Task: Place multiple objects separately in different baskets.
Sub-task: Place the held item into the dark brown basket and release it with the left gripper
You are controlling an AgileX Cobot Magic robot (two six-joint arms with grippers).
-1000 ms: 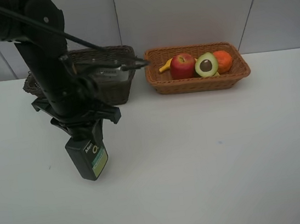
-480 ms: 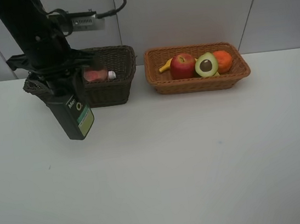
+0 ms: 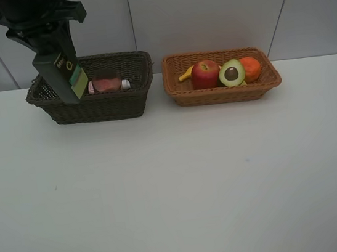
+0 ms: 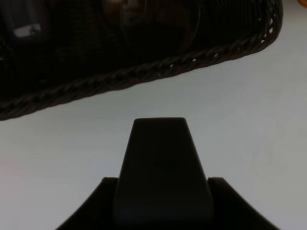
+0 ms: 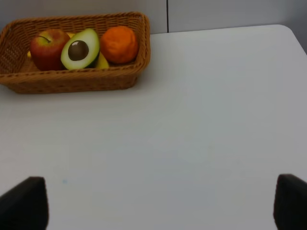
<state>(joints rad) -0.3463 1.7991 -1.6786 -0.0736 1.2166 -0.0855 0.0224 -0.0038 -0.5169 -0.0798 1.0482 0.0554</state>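
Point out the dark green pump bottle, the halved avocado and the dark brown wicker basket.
dark green pump bottle (image 3: 62, 75): high exterior view, on its labelled front face.
halved avocado (image 3: 232, 73): high exterior view, on its cut face.
dark brown wicker basket (image 3: 98, 108): high exterior view, on its front wall.

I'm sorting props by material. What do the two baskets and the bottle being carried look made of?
Dark basket: woven wicker, matte dark brown, open weave visible. Light basket: woven wicker, orange-tan, braided rim. Green bottle: probably plastic, smooth dark body with a printed label.
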